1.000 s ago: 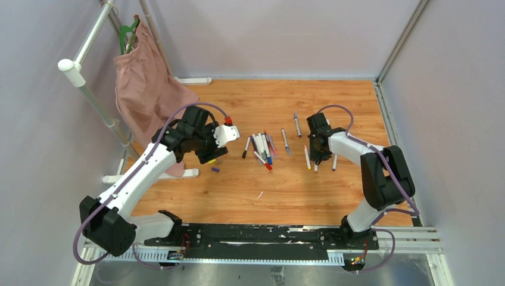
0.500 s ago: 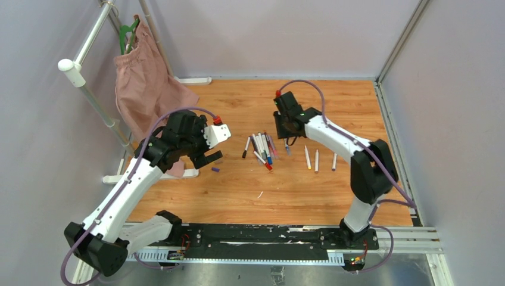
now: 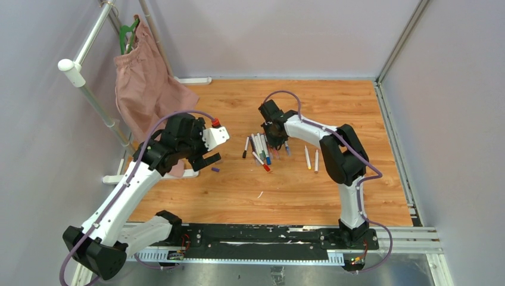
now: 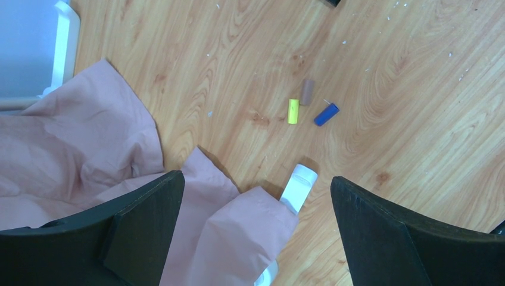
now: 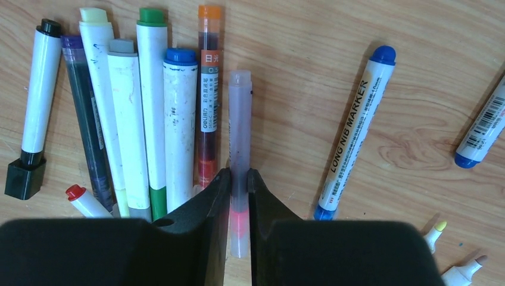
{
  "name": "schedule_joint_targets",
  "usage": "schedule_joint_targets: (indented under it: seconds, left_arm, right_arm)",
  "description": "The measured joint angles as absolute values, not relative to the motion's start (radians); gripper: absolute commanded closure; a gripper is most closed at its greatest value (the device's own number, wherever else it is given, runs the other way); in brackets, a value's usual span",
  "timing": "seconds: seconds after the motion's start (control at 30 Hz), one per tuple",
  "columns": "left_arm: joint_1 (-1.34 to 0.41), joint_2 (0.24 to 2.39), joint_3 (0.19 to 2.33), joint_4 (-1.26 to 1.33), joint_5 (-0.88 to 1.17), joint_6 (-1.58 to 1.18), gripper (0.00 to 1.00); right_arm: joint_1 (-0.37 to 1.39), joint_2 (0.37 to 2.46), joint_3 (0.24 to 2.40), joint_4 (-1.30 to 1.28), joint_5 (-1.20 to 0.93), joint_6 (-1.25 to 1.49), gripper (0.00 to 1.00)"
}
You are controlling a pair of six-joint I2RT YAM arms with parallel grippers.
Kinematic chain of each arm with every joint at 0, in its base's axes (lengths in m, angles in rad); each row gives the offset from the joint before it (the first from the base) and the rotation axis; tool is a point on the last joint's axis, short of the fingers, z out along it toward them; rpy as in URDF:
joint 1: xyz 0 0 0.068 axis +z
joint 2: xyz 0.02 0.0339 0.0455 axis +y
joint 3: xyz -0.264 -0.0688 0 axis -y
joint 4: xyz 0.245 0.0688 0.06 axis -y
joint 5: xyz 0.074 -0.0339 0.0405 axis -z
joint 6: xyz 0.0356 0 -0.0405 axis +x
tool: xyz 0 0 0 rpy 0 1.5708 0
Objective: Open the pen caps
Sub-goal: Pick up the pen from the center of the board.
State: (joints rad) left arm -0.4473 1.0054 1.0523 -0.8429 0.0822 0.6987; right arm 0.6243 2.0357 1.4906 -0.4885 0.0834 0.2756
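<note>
A pink cloth (image 3: 146,83) hangs from the rack (image 3: 89,42) at the far left, its hem spilling onto the wooden table (image 3: 298,190). The left pincer (image 4: 256,183) hangs over that hem with its jaws spread wide and nothing between them. Below it a white rack foot (image 4: 299,185) pokes out from under the cloth. Just beyond, three loose pen caps lie close together on bare wood: a yellow cap (image 4: 293,111), a brown cap (image 4: 307,92) touching its far end, and a blue cap (image 4: 326,114) just to the right.

At mid-table a bundle of pens lies side by side, still capped: a black cap (image 5: 49,27), then purple, cream and grey ones, a green cap (image 5: 152,16), a dark blue cap (image 5: 180,56) and an orange cap (image 5: 209,12). The right pincer (image 5: 239,179) is down at the bundle's right edge, jaws closed on a grey-and-pink pen (image 5: 240,131) lying on the table beside the orange-capped one. Right of it, apart, lies a long nib marker (image 5: 354,134) with blue ends, then another blue-ended pen (image 5: 483,134). Two uncapped tips (image 5: 435,232), yellow and brown, show at the lower right
</note>
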Motion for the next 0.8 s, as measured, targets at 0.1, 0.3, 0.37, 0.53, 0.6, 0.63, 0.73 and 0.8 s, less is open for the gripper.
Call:
schedule_joint_targets:
  seconds: [0.1, 0.3, 0.37, 0.53, 0.6, 0.63, 0.73, 0.8]
  left_arm:
    - [-0.447, 1.001, 1.050, -0.843, 0.083, 0.699, 0.00]
    - [-0.447, 0.999, 1.047, -0.843, 0.090, 0.685, 0.00]
    - [-0.447, 0.999, 1.047, -0.843, 0.100, 0.672, 0.00]
    - [-0.447, 0.999, 1.047, -0.843, 0.132, 0.633, 0.00]
    - [-0.447, 0.999, 1.047, -0.843, 0.144, 0.617, 0.00]
    - [-0.447, 0.999, 1.047, -0.843, 0.152, 0.609, 0.00]
    - [-0.447, 1.002, 1.049, -0.846, 0.176, 0.583, 0.00]
    - [-0.447, 1.005, 1.052, -0.848, 0.191, 0.569, 0.00]
  right_arm:
    - [0.624, 2.036, 1.491, -0.490, 0.087, 0.274, 0.85]
    - [0.624, 2.040, 1.491, -0.490, 0.094, 0.271, 0.70]
    - [0.624, 2.046, 1.494, -0.490, 0.097, 0.271, 0.70]
    - [0.624, 2.056, 1.510, -0.492, 0.091, 0.277, 0.96]
    - [0.624, 2.057, 1.512, -0.492, 0.089, 0.282, 1.00]
    - [0.624, 2.056, 1.512, -0.492, 0.089, 0.289, 1.00]
    - [0.624, 2.036, 1.499, -0.490, 0.086, 0.308, 1.00]
    - [0.624, 1.990, 1.472, -0.485, 0.083, 0.329, 1.00]
